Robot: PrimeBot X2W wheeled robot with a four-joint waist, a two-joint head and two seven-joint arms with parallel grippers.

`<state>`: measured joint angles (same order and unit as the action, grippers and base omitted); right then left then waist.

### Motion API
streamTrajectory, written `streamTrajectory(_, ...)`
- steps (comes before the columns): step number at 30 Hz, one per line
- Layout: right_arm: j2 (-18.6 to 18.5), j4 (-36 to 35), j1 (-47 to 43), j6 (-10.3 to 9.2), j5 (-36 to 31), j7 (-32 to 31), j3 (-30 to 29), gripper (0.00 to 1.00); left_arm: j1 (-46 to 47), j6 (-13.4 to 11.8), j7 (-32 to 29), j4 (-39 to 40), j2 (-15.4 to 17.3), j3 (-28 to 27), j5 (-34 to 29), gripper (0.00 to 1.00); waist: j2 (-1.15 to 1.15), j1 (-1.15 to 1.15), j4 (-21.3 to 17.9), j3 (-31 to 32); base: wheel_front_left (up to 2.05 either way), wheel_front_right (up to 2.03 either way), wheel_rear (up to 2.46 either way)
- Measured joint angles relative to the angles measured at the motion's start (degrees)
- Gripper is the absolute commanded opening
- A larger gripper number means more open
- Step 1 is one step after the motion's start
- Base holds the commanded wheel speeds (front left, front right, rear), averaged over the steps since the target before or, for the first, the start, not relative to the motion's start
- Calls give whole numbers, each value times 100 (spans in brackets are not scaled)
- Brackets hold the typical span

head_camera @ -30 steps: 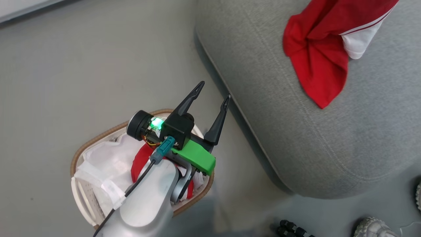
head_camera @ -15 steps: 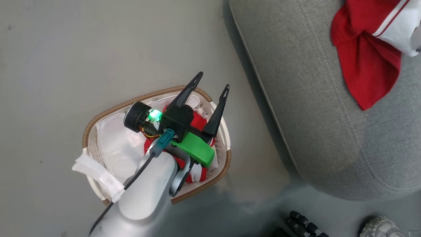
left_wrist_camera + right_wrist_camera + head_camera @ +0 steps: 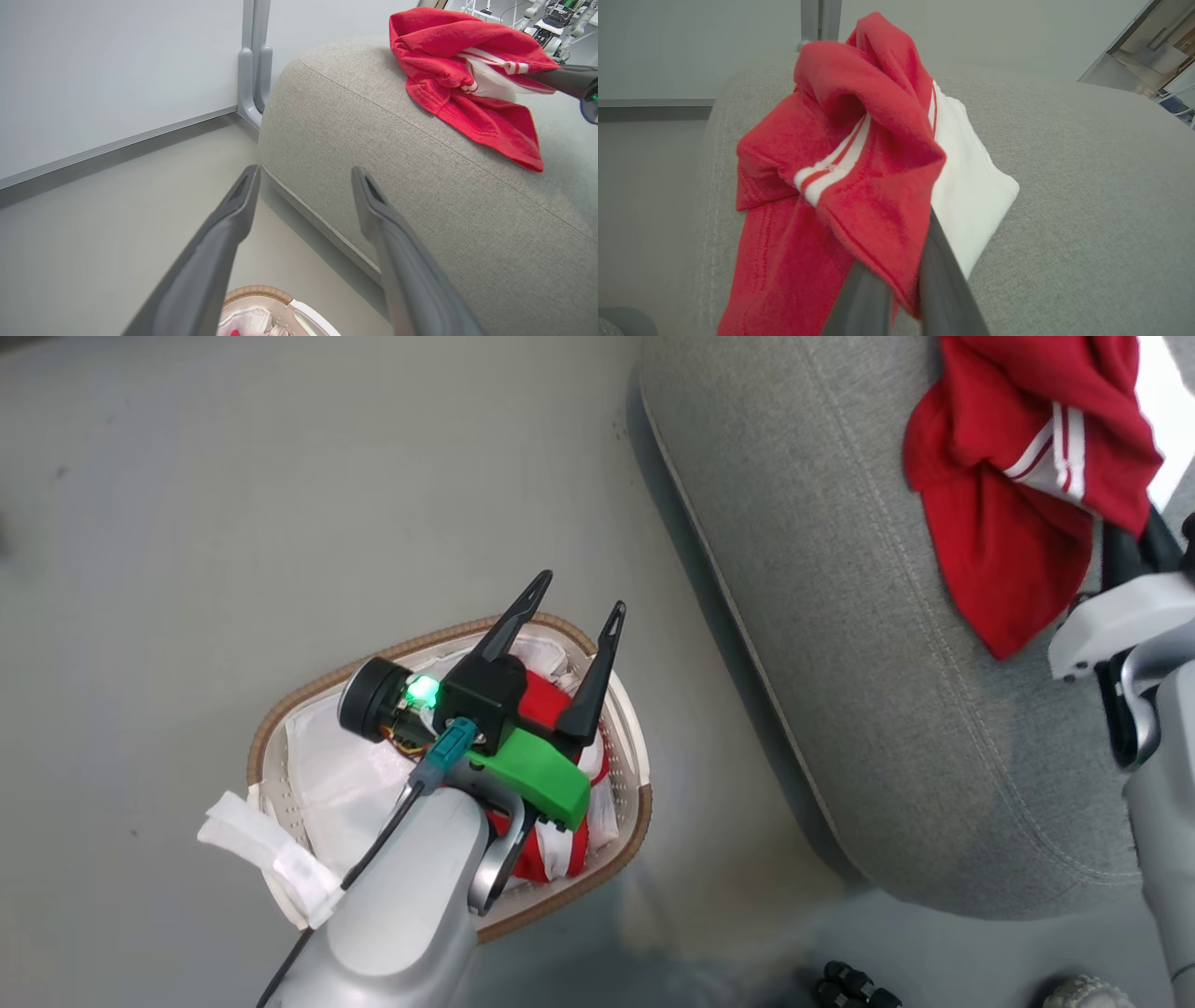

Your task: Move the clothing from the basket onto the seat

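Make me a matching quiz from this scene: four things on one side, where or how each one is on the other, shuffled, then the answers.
1. left claw
2. right claw
3. basket
4. seat

A. on the floor
B. open, above the basket
C. under the red garment
D. shut on the red garment

Pairs: 1-B, 2-D, 3-A, 4-C

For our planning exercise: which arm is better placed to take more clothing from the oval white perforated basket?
Left: the open left gripper hovers over the basket; the right gripper is shut on a red-and-white garment.
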<state>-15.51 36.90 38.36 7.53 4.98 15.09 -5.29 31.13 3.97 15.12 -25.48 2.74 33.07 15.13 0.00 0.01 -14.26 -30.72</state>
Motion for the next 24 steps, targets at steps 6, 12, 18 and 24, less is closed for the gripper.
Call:
streamTrajectory(6, 204, -339, -483, 0, 40, 0, -87, 100, -263, -81, 0, -53, 0, -310, 40, 100, 0, 0, -37, 342, 0, 0, 0)
streamTrajectory(12, 366, -847, -934, 0, 171, 0, 56, 100, -628, -197, 0, 19, 1, -753, 36, 100, 0, -1, -18, 742, 0, 0, 0)
streamTrajectory(18, 648, -1310, -1310, 0, 232, 0, 372, 100, -1098, -287, 0, 218, 1, -1338, -83, 100, 0, -1, 132, 1212, 0, 0, 0)
streamTrajectory(24, 875, -1447, -1579, 0, 299, 0, 481, 100, -1546, -400, 0, 315, 4, -1873, -192, 100, 0, -1, 385, 1553, 0, 0, 0)
